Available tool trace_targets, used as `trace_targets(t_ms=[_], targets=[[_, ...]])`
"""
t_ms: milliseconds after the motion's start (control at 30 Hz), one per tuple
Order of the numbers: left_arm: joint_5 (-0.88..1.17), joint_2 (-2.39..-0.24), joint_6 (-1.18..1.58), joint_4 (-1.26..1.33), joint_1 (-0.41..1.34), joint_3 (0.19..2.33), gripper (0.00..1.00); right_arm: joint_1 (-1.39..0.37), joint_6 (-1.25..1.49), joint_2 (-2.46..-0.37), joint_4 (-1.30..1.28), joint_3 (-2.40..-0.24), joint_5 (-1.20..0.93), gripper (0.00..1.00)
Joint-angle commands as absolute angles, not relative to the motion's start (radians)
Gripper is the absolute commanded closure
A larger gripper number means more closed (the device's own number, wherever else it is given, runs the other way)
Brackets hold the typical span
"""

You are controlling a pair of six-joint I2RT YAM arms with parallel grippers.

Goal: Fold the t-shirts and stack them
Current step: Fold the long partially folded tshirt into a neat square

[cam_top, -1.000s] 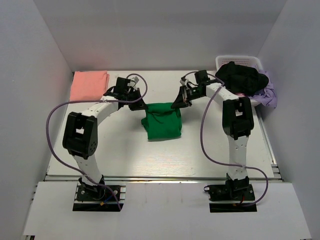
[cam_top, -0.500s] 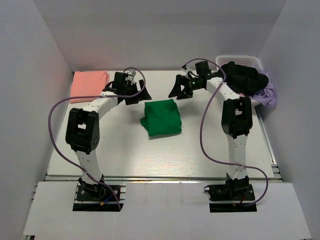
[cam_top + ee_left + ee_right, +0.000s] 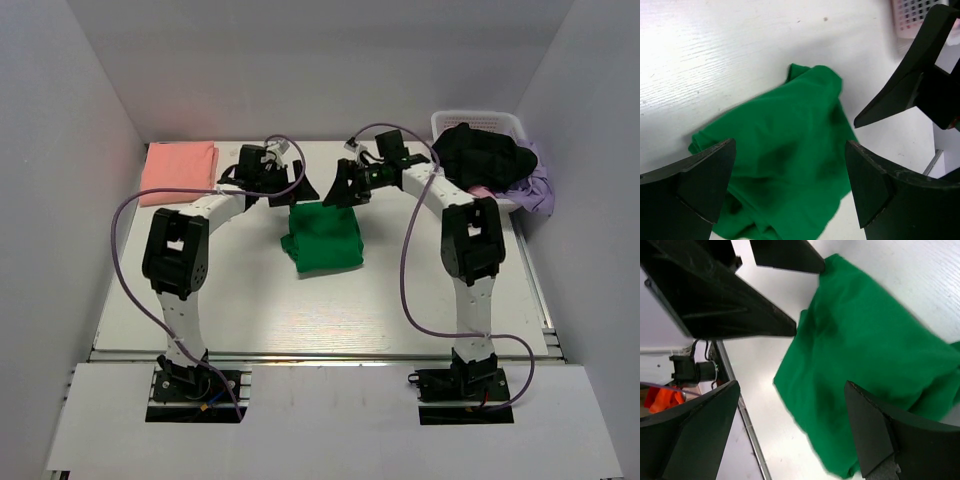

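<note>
A bright green t-shirt [image 3: 322, 237] lies folded into a rough square in the middle of the table, also seen in the left wrist view [image 3: 785, 170] and the right wrist view [image 3: 875, 360]. A salmon-pink t-shirt [image 3: 179, 169] lies folded flat at the far left corner. My left gripper [image 3: 290, 187] hovers open just beyond the green shirt's far left corner. Facing it, my right gripper [image 3: 340, 190] hovers open over the far right corner. Neither holds cloth; in each wrist view [image 3: 790, 187] [image 3: 792, 432] the green shirt lies below the spread jaws.
A white basket [image 3: 478, 125] stands at the back right, heaped with dark [image 3: 480, 152] and lilac [image 3: 537, 190] clothes. The two grippers are close together, each seeing the other's fingers [image 3: 912, 75] [image 3: 730, 300]. White walls enclose the table on three sides.
Both grippers let go of the green t-shirt's far edge and opened. The shirt dropped flat onto the table. The grippers then drew closer together above its far edge.
</note>
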State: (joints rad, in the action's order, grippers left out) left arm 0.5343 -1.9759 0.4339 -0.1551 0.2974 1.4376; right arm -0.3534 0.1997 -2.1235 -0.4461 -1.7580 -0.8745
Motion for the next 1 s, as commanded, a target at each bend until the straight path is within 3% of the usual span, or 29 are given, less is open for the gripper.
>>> trace_targets(t_ms=[0, 267, 400, 567, 800, 967], targets=[[0.574, -2.029, 0.457, -0.085, 0.296, 1.45, 0.0, -0.356, 0.282, -2.212, -0.315, -1.779, -0.91, 0.1], [0.529, -2.138, 0.499, -0.038, 0.267, 1.402, 0.0, -0.315, 0.664, -2.347, 0.161, -1.64, -0.747, 0.1], [0.476, -2.148, 0.476, -0.081, 0.267, 1.393, 0.0, -0.307, 0.776, -2.359, 0.193, -1.551, -0.652, 0.1], [0.492, -2.148, 0.466, -0.071, 0.267, 1.42, 0.0, -0.314, 0.75, -2.353, 0.196, -1.542, -0.707, 0.1], [0.392, -2.086, 0.382, -0.236, 0.279, 1.626, 0.0, -0.325, 0.536, -2.168, 0.006, -1.661, -0.677, 0.1], [0.247, -1.979, 0.37, -0.394, 0.29, 1.605, 0.0, -0.321, 0.465, -1.967, -0.029, -1.559, -0.601, 0.1]])
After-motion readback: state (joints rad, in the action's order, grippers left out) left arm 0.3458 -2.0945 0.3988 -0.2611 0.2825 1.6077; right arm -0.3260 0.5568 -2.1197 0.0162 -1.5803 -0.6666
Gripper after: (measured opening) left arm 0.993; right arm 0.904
